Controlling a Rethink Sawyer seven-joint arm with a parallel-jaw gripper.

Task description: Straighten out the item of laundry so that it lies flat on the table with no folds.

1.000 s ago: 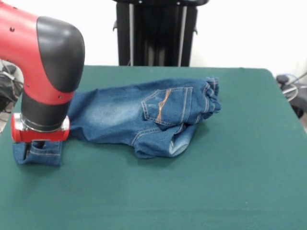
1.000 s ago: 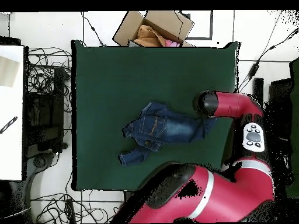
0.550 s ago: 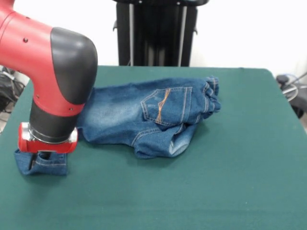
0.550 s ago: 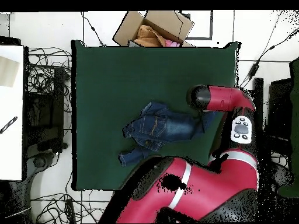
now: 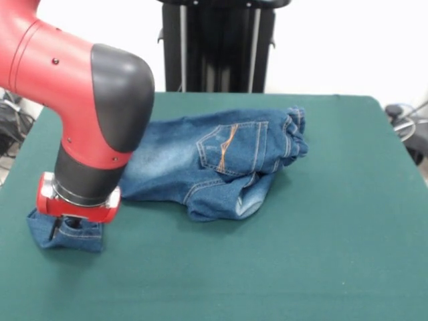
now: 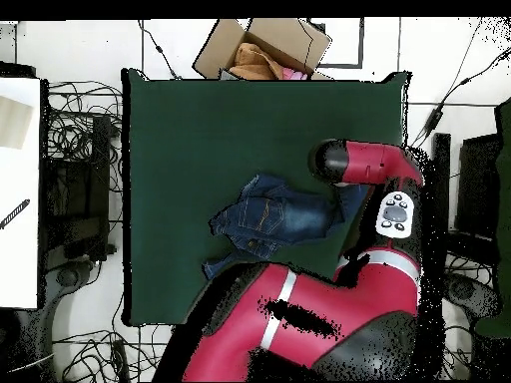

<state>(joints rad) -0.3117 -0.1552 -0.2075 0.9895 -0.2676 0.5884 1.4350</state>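
The dark green table (image 5: pixel 314 254) fills most of both views, with broad bare cloth in front of the jeans and to their right in the front view, and a wide bare stretch beyond them in the overhead view. The red and black arm (image 5: pixel 87 100) comes down from the upper left of the front view, its black elbow bent and its wrist pointing down at a slant near the table's left edge. In the overhead view the arm's bulk covers the table's near edge. The small blue denim jeans (image 5: pixel 221 160) lie near the table's middle, bunched and folded at the waist end on the right, pocket with orange stitching facing up, one leg stretched left toward the wrist. The gripper (image 5: pixel 72 224) sits low under the red wrist ring, right at the hem of that leg, which is lifted into a small upright fold; the fingers are closed on the denim.
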